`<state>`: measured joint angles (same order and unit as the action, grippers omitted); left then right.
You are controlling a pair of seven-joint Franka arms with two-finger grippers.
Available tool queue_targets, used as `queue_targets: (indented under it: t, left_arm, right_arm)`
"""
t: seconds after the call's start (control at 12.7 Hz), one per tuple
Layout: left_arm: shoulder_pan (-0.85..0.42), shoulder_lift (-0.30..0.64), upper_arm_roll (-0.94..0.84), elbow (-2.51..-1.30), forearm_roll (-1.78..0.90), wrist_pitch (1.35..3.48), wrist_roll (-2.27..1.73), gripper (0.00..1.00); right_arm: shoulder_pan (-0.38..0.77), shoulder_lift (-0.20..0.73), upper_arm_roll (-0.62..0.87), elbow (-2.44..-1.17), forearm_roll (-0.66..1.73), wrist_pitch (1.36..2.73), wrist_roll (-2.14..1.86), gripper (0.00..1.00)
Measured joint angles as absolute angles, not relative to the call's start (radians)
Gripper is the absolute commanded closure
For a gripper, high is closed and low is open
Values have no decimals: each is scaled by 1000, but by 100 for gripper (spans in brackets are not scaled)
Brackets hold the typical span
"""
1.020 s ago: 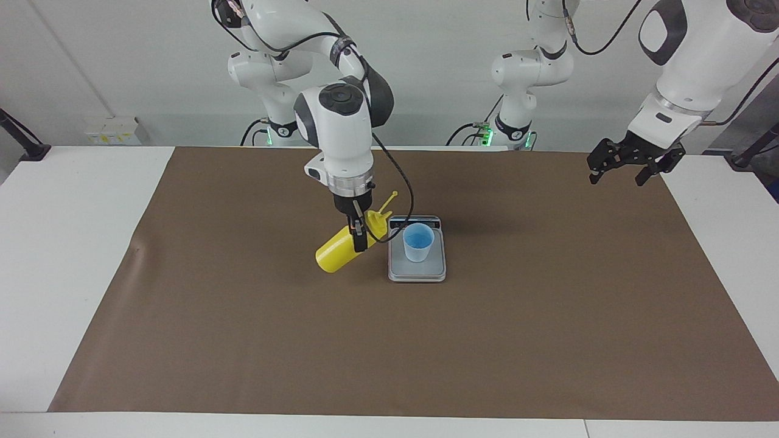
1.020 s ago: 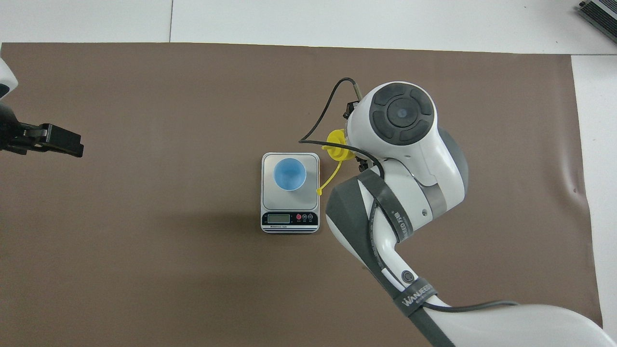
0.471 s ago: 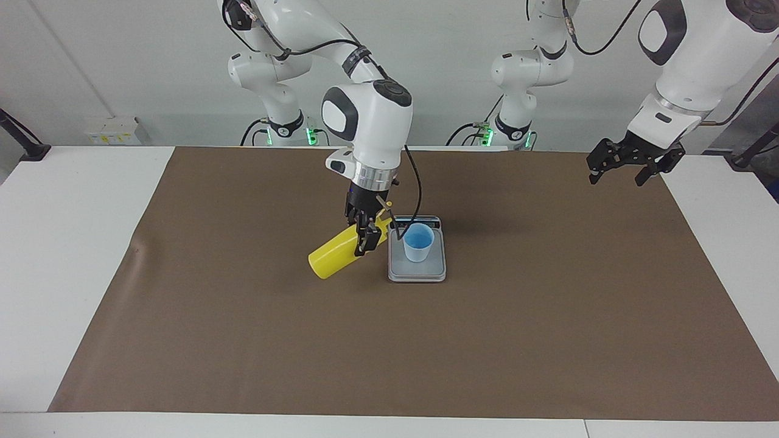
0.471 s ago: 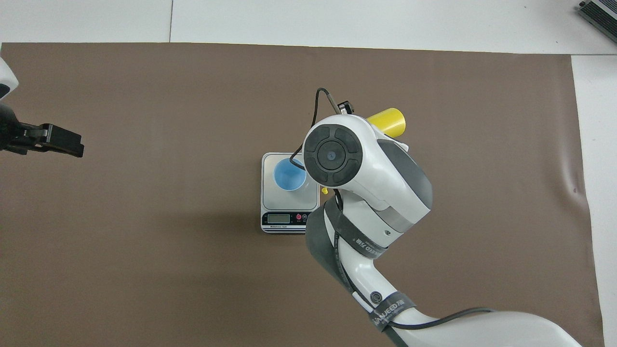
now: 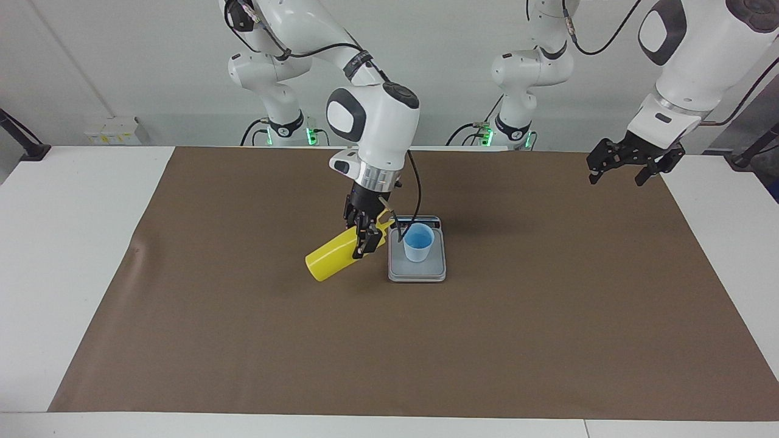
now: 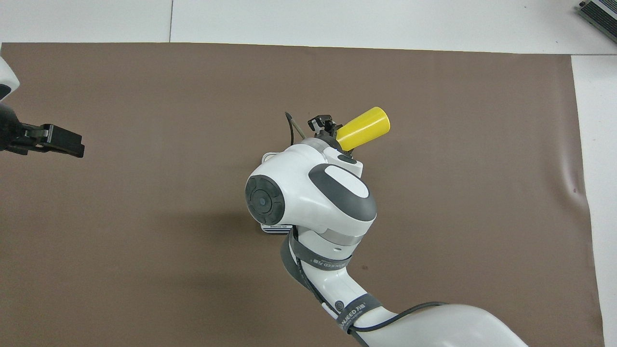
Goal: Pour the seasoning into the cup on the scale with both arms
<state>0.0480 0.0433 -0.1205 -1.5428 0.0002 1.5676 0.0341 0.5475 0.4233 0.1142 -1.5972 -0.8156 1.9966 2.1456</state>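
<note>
A brown mat (image 5: pixel 548 340) is lying flat across the white table (image 5: pixel 73 243), covering most of its top and leaving white margins showing at both ends; a small crease (image 5: pixel 135 248) is showing near the mat's edge toward the right arm's end. White wall sockets (image 5: pixel 111 129) are sitting against the wall there, and a grey device (image 6: pixel 600 12) is lying at the table's corner.

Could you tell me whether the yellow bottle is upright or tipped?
Tipped: the seasoning, held by the right gripper, slants nozzle-first toward the cup.
</note>
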Motion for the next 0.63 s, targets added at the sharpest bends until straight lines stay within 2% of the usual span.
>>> queue_targets:
  t: [0.24,0.63]
  left_arm:
    - [48,43,-121,-1544,0,1568,34,0]
    - [48,43,-121,-1546,0,1572,34,0]
  right_arm:
    - [549,425,114,-1602,-880,1952,2146,100]
    - [579,427,114,-1605,-926,1952,2159,100]
